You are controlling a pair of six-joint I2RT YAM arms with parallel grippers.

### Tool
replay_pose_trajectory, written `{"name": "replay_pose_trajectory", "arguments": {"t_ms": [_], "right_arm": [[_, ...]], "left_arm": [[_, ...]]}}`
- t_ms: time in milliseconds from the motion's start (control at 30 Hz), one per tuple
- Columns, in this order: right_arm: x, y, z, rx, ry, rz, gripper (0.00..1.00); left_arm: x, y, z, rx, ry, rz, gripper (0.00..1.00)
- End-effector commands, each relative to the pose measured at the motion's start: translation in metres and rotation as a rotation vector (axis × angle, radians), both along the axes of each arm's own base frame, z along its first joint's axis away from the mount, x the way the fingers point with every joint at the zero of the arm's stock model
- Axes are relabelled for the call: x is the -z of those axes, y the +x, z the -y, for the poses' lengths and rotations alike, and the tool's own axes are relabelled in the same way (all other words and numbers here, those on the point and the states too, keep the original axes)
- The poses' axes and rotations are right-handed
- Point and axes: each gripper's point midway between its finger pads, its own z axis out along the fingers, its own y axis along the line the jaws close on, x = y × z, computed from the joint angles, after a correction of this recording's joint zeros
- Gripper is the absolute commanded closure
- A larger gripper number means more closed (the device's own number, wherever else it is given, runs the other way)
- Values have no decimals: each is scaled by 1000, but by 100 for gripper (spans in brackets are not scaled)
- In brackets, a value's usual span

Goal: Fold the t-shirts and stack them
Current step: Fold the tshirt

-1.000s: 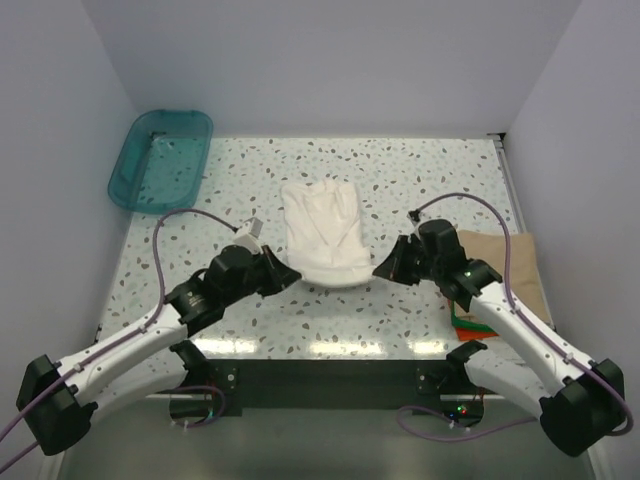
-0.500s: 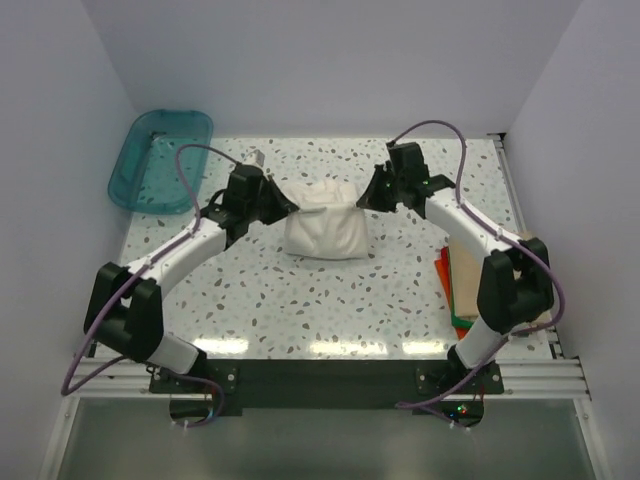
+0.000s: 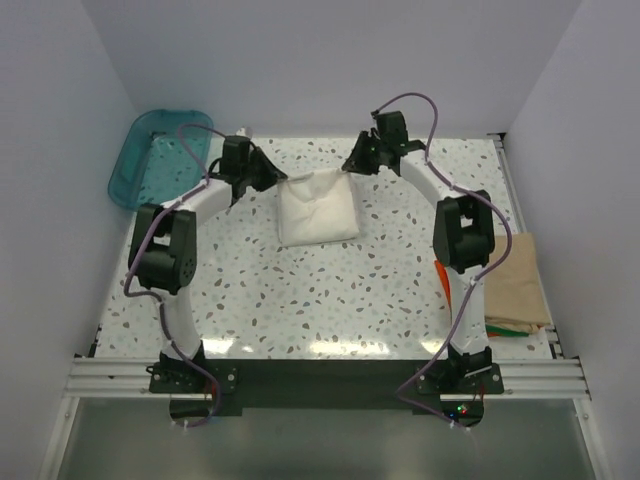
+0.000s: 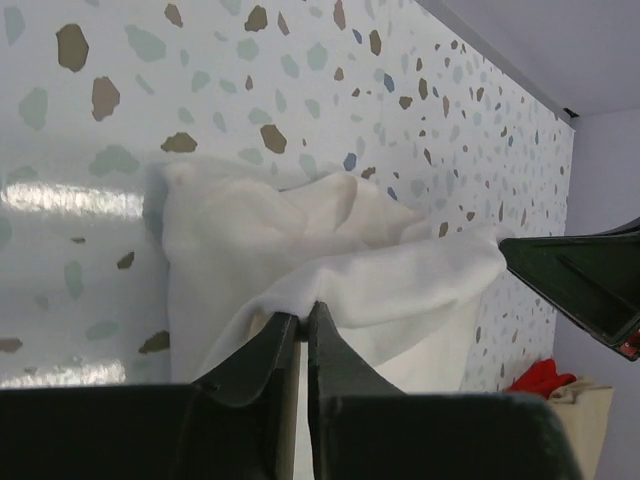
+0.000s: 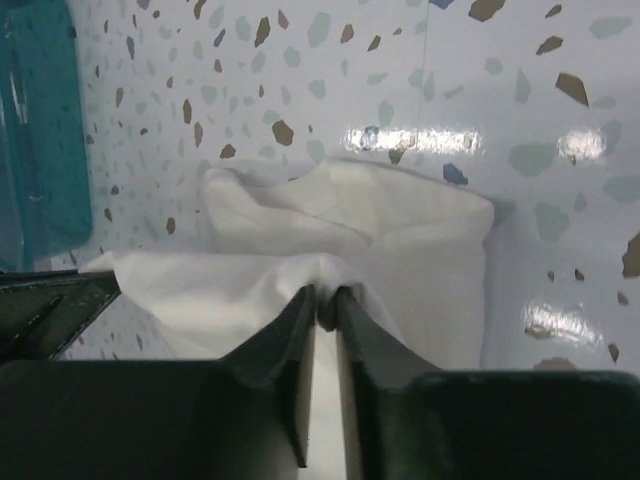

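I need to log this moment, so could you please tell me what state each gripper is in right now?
Left gripper: closed, pinching the white shirt at its edge.
Right gripper: closed, pinching the white shirt's edge too.

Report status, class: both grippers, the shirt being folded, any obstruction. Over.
Left gripper and right gripper each pinch a far corner of the folded off-white cloth t-shirt. Teal plastic tub sits apart, far left. Nothing blocking.

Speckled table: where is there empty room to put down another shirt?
The bare front stretch of the speckled white table, between the folded off-white cloth t-shirt and the near edge. Crowded: the tan cloth shirt pile at right, the teal plastic tub far left.
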Motion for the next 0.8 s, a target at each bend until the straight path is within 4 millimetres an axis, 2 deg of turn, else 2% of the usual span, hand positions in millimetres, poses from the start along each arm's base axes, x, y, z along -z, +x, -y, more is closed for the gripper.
{"name": "replay_pose_trajectory", "arguments": {"t_ms": [0, 33, 67, 100, 133, 167, 200, 233, 267, 300, 333, 367, 400, 433, 467, 500, 533, 600, 667, 767], "right_arm": [[-4, 26, -9, -50, 38, 59, 76], [1, 35, -10, -51, 40, 63, 66], [-1, 40, -8, -51, 40, 71, 51], [-10, 47, -4, -48, 43, 97, 44], [-9, 47, 0, -43, 32, 85, 38], [-16, 49, 9, -35, 18, 103, 29], [-26, 49, 13, -32, 14, 120, 27], [-22, 45, 17, -21, -3, 113, 27], [-41, 41, 24, -13, -19, 143, 28], [-33, 33, 27, -8, -35, 118, 28], [-35, 29, 30, 7, -37, 123, 29], [-60, 20, 28, 3, -15, 164, 30], [-45, 8, 26, -2, -11, 139, 33], [-49, 0, 23, -2, -1, 141, 36], [-61, -13, 14, -20, 14, 161, 39], [-48, -23, 10, -32, 23, 146, 48], [-45, -34, -2, -60, 46, 127, 52], [-33, -48, -13, -89, 65, 101, 56], [-23, -59, -25, -120, 95, 76, 58], [9, -70, -32, -157, 125, -6, 61]], "left_arm": [[-16, 42, 4, 75, -53, 156, 88], [-13, 50, -4, 65, -60, 161, 66], [-12, 53, -6, 70, -75, 161, 59], [-12, 59, -17, 50, -78, 165, 55], [-13, 59, -22, 43, -81, 169, 49], [-19, 60, -27, 32, -82, 188, 47], [-26, 54, -32, 21, -79, 198, 45], [-31, 52, -34, 13, -77, 208, 43], [-44, 49, -38, -4, -66, 231, 43], [-40, 41, -36, -3, -60, 219, 44], [-42, 38, -36, -8, -56, 219, 45], [-45, 32, -37, -18, -50, 220, 46], [-45, 26, -29, -10, -47, 216, 53], [-46, 23, -25, -9, -42, 216, 58], [-46, 19, -20, 2, -40, 219, 63], [-44, 15, -7, 25, -37, 214, 73], [-42, 14, -2, 33, -30, 211, 78], [-32, 15, 15, 61, -32, 198, 89], [-19, 21, 23, 78, -31, 173, 95], [0, 36, 25, 74, -26, 158, 97]]}}
